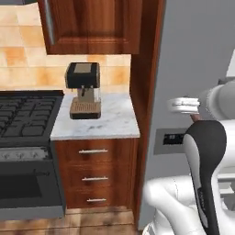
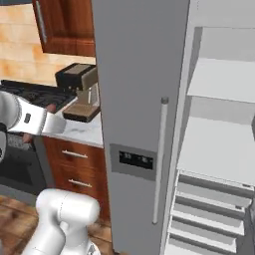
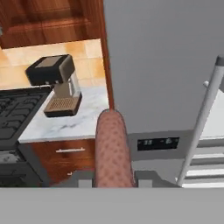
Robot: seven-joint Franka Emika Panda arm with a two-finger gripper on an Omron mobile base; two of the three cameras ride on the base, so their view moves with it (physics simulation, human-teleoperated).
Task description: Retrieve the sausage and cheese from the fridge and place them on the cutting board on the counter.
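Sausage [image 3: 113, 148] clamped upright between gripper [image 3: 114, 177] tips — long axis aimed at counter [image 3: 83, 118], left of fridge [image 3: 166, 65] door — cutting board unseen.

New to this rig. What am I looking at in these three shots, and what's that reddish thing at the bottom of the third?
It is a rendered kitchen with a white robot arm on a driving base. Two pictures come from cameras on the base, behind the arm to its left and right. The third looks along the gripper. Its jaws are shut on the sausage, the reddish link sticking forward. Ahead is the grey fridge, right door open on white shelves. Left of it, a coffee machine stands on the marbled counter, beside a black stove.
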